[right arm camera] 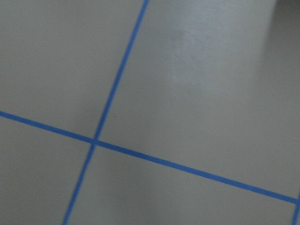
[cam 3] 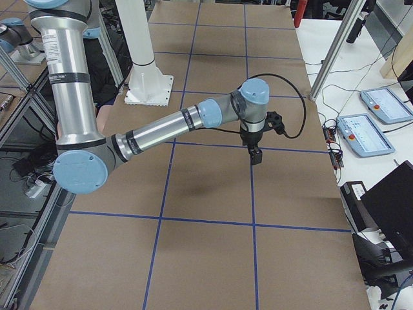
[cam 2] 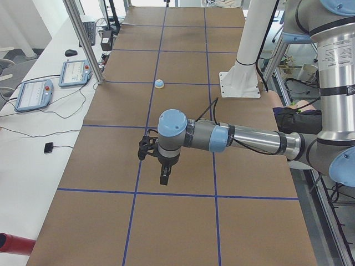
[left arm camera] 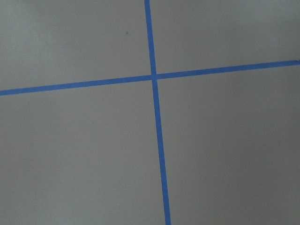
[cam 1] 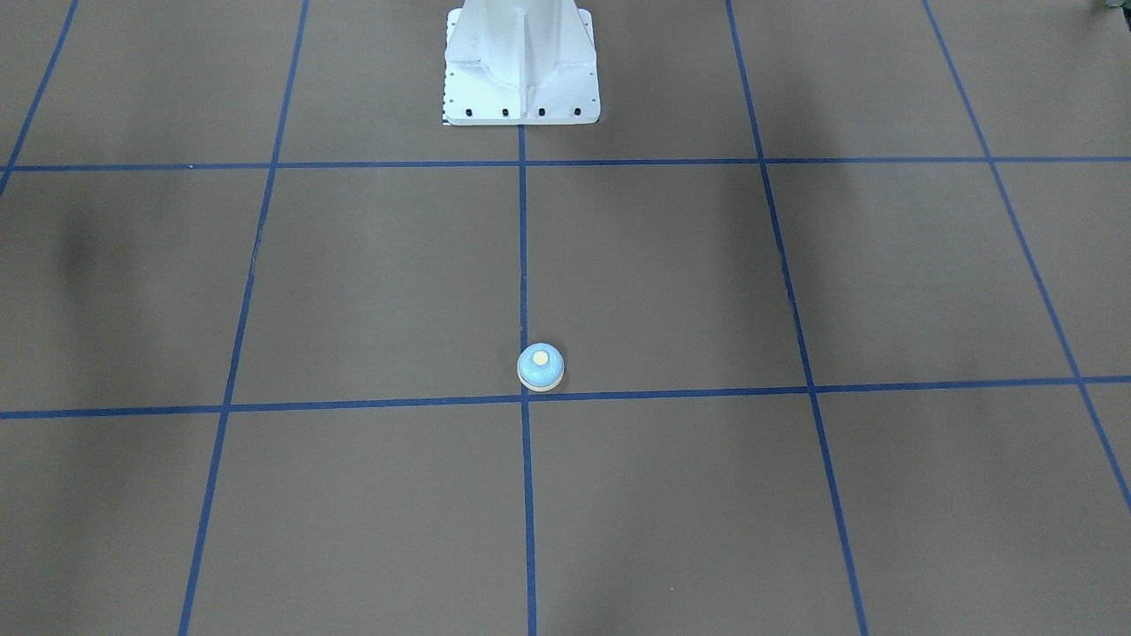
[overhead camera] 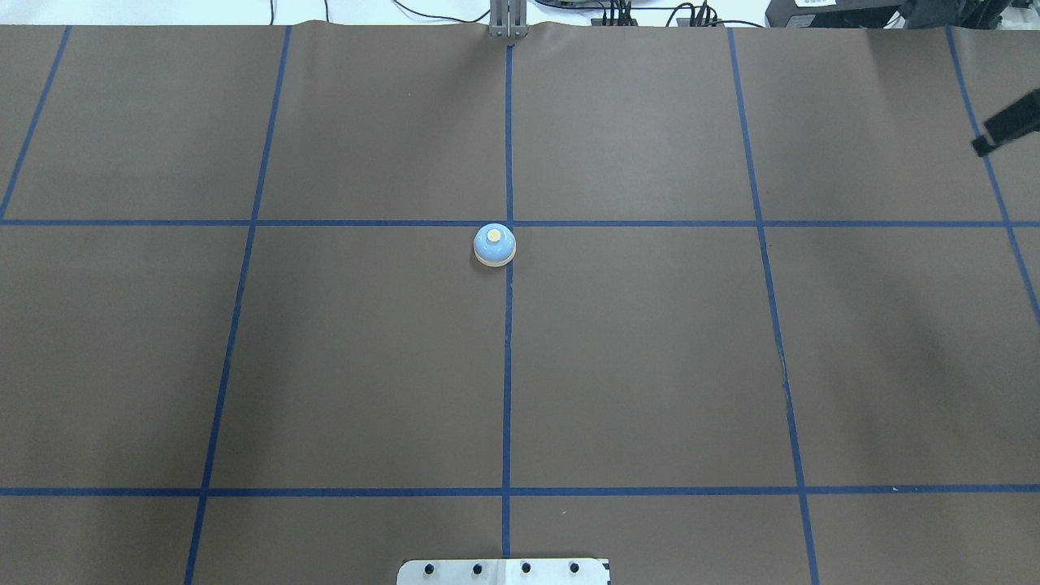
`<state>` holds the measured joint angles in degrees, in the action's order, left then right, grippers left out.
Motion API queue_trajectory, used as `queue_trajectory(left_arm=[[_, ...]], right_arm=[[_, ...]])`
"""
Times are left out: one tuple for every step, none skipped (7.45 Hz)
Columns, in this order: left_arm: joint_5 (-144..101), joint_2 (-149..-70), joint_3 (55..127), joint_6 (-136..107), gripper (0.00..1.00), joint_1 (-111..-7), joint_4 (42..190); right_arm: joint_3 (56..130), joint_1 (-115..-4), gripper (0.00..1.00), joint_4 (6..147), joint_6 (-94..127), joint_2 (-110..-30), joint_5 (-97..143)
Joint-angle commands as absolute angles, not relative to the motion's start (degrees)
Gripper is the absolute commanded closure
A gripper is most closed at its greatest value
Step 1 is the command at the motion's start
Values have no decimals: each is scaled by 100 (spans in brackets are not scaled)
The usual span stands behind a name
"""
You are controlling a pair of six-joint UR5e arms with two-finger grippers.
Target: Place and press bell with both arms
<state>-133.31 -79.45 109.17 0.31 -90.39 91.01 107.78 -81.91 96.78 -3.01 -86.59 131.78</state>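
Note:
The light-blue bell (cam 1: 540, 367) with a cream button stands alone, upright, on the brown table just beside the crossing of the centre tape lines. It also shows in the overhead view (overhead camera: 495, 244) and, small, in the left side view (cam 2: 159, 83). My left gripper (cam 2: 165, 178) hangs above the table far from the bell; I cannot tell whether it is open or shut. My right gripper (cam 3: 256, 157) hangs over the table's other end, and only a black tip of it (overhead camera: 1003, 130) shows at the overhead view's right edge. Both wrist views show only bare table and tape.
The white pedestal base (cam 1: 521, 71) stands at the robot's side of the table. Blue tape lines (overhead camera: 508, 366) divide the brown surface into squares. Teach pendants (cam 2: 33, 94) and cables lie on the white bench beyond the far edge, next to a metal post (cam 2: 83, 39).

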Motion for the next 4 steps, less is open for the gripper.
queue_trajectory(left_arm=[[-13289, -7937, 10969, 123, 0, -9079, 9132], [-13289, -7884, 11038, 149, 0, -9097, 9141], [-13289, -7832, 11039, 141, 0, -9105, 9236], [-13333, -7831, 11004, 88, 0, -9105, 9255]], right_arm=[[10810, -8630, 1, 9616, -958, -9533, 13140], [10793, -8640, 1, 9615, -906, -9719, 13114], [10828, -8640, 1, 9607, -879, -9816, 13105], [10802, -8631, 1, 9406, -653, -9843, 13104]])
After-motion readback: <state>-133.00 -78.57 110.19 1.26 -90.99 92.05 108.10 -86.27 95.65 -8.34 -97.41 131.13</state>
